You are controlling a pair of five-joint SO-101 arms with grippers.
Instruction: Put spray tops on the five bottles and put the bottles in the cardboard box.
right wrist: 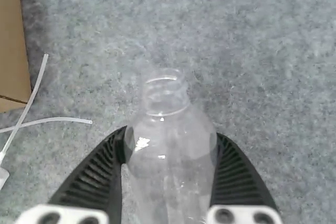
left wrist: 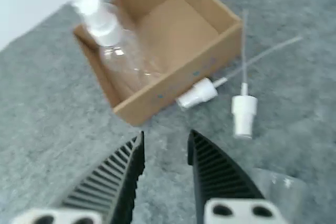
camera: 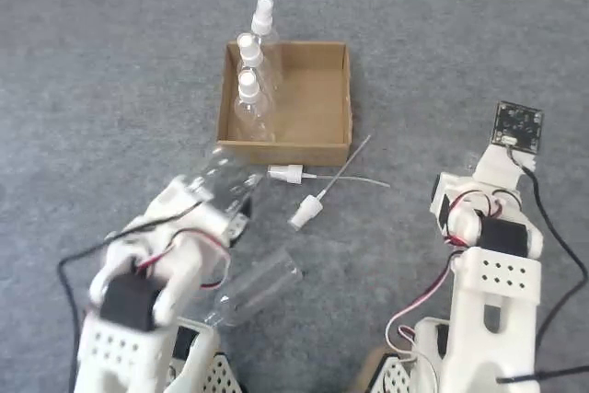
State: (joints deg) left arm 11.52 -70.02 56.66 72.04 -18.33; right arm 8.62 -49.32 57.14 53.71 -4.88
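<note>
The cardboard box (camera: 283,150) stands at the back centre, with three capped bottles (camera: 253,106) upright along its left wall. Two loose spray tops lie in front of it, one (camera: 287,173) by the box wall and one (camera: 306,213) nearer. A bare clear bottle (camera: 258,284) lies on its side beside the left arm. My left gripper (left wrist: 166,136) hovers open and empty short of the box (left wrist: 178,85), with the spray tops (left wrist: 197,94) (left wrist: 243,114) ahead of it. My right gripper (right wrist: 170,132) is shut on an uncapped clear bottle (right wrist: 168,150), its neck pointing away.
Grey carpet covers the table. The thin dip tubes (camera: 354,177) of the spray tops trail right from the box front. The right arm (camera: 488,255) stands folded at the right, with open carpet between it and the box. A box corner (right wrist: 10,40) sits beside the held bottle.
</note>
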